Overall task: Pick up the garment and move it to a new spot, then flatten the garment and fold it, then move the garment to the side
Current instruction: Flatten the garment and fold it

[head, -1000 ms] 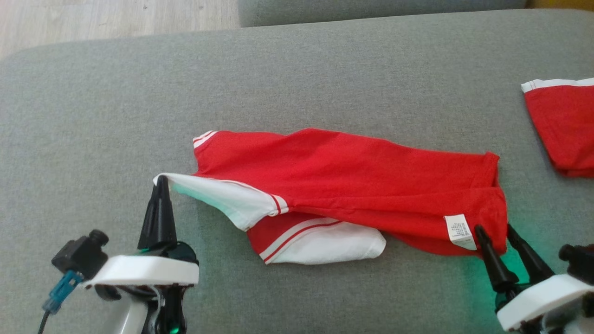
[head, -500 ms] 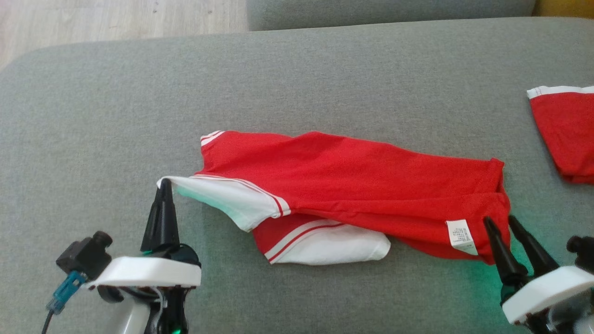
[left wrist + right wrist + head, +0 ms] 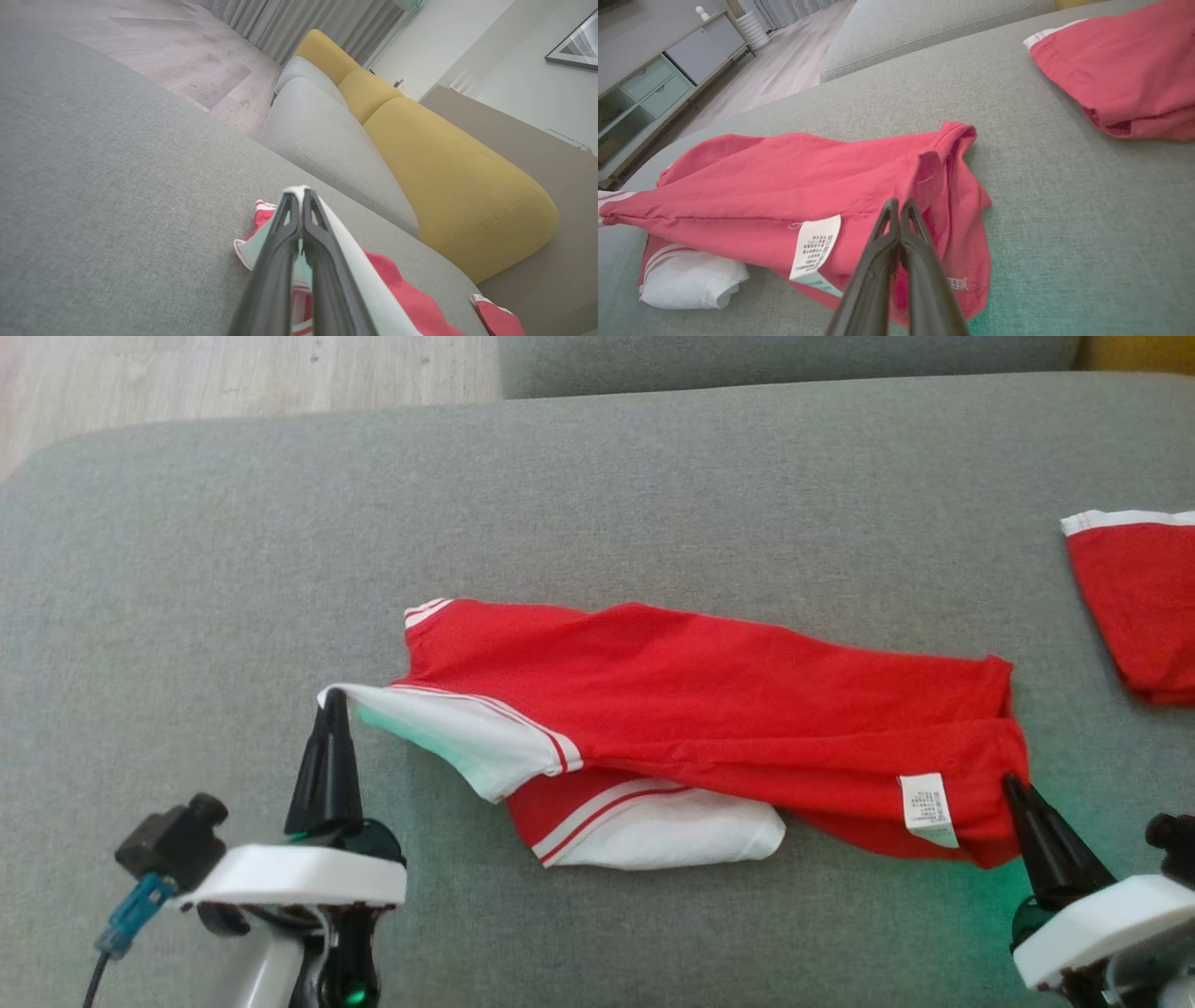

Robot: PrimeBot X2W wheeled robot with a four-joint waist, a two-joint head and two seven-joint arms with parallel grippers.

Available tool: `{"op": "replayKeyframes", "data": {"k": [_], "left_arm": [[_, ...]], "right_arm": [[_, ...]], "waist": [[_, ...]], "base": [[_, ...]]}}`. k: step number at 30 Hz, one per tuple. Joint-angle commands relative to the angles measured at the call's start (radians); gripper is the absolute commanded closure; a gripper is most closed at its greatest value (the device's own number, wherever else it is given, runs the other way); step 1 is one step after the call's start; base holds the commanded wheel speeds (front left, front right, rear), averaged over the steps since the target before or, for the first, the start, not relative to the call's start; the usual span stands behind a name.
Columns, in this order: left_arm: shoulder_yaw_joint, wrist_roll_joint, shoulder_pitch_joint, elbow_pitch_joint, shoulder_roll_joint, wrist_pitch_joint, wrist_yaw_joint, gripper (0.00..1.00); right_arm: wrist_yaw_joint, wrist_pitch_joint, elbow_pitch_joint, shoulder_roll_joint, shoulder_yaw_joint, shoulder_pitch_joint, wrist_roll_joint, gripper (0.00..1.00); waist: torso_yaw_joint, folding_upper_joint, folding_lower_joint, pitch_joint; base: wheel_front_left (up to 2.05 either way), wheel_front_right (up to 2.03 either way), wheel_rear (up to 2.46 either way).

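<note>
While the red garment (image 3: 709, 700) lies bunched across the centre of the head view on the grey cushion (image 3: 597, 485), the left gripper (image 3: 332, 702) at lower left is clamped tight on the tip of its white sleeve (image 3: 448, 733). At lower right, the right gripper (image 3: 1014, 790) has its fingers pressed together, pinching the red hem corner just beside the white label (image 3: 927, 807). A second red piece (image 3: 1134, 607) sits at the right edge.

1. The garment (image 3: 709, 691) is soft, matt knit cloth, lightly creased.
2. Its care label (image 3: 927, 809) looks thin, white and papery.
3. The sofa seat (image 3: 597, 495) is coarse, matt grey woven fabric.
4. The left gripper (image 3: 333, 695) and right gripper (image 3: 1011, 782) are matt black plastic, set in smooth white casings.
5. The floor (image 3: 233, 373) is smooth pale wood.
6. The yellow cushion (image 3: 448, 186) is fine-grained matt fabric.
</note>
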Motion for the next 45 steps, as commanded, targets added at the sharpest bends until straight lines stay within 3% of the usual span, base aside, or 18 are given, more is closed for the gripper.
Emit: {"op": "replayKeyframes", "data": {"k": [1, 6, 12, 17, 21, 25, 28, 30, 31, 35, 40, 45], "left_arm": [[0.032, -0.002, -0.047, -0.03, 0.014, -0.011, 0.0, 1.0], [0.048, -0.012, -0.063, -0.058, 0.029, -0.009, -0.004, 1.0], [0.082, -0.073, -0.131, -0.19, 0.069, 0.066, -0.013, 1.0], [0.124, -0.121, -0.267, -0.323, 0.125, 0.176, 0.017, 1.0], [0.143, -0.128, -0.395, -0.348, 0.159, 0.233, 0.038, 1.0], [0.151, -0.137, -0.606, -0.257, 0.17, 0.289, 0.06, 1.0], [0.129, -0.09, -0.791, -0.108, 0.181, 0.289, 0.043, 1.0], [0.113, -0.048, -0.923, 0.012, 0.175, 0.251, 0.018, 1.0], [0.102, -0.009, -1.048, 0.123, 0.157, 0.192, -0.006, 1.0], [0.106, 0.035, -1.25, 0.299, 0.119, 0.048, -0.043, 1.0], [0.088, 0.027, -1.345, 0.425, 0.1, -0.048, -0.089, 1.0], [0.021, -0.036, -1.219, 0.422, 0.109, -0.034, -0.102, 1.0]], "right_arm": [[-0.001, -0.013, -0.042, -0.023, 0.014, -0.027, -0.006, 1.0], [-0.001, -0.025, -0.096, -0.062, 0.017, -0.049, 0.017, 1.0], [-0.001, 0.028, -0.27, -0.177, -0.034, -0.06, 0.113, 1.0], [-0.001, 0.101, -0.406, -0.266, -0.146, -0.151, 0.17, 1.0], [-0.001, 0.144, -0.423, -0.296, -0.174, -0.276, 0.2, 1.0], [-0.001, 0.194, -0.332, -0.314, -0.088, -0.525, 0.207, 1.0], [-0.001, 0.183, -0.184, -0.281, 0.014, -0.763, 0.203, 1.0], [-0.001, 0.16, -0.065, -0.25, 0.081, -0.913, 0.184, 1.0], [-0.001, 0.11, 0.058, -0.227, 0.137, -1.051, 0.147, 1.0], [-0.001, -0.03, 0.252, -0.186, 0.203, -1.263, 0.111, 1.0], [-0.001, -0.19, 0.393, -0.199, 0.269, -1.383, 0.115, 1.0], [-0.001, -0.23, 0.463, -0.25, 0.368, -1.334, 0.18, 1.0]], "waist": [[-0.005, 0.0, 0.0, -0.006], [-0.021, 0.0, 0.0, -0.036], [-0.035, 0.0, 0.0, -0.084], [-0.058, 0.0, 0.0, -0.091], [-0.07, 0.0, 0.0, -0.068], [-0.083, 0.0, 0.0, 0.002], [-0.085, 0.0, 0.0, 0.069], [-0.084, 0.0, 0.0, 0.116], [-0.084, 0.0, 0.0, 0.157], [-0.082, 0.0, 0.0, 0.206], [-0.072, 0.0, 0.0, 0.215], [-0.055, 0.0, 0.0, 0.208]], "base": [[0.0, 0.0, 0.0], [0.0, 0.0, 0.0], [0.0, 0.0, 0.0], [0.0, 0.0, 0.0], [0.0, 0.0, 0.0], [0.0, 0.0, 0.0], [0.0, 0.0, 0.0], [0.0, 0.0, 0.0], [0.0, 0.0, 0.0], [0.0, 0.0, 0.0], [0.0, 0.0, 0.0], [0.0, 0.0, 0.0]]}}
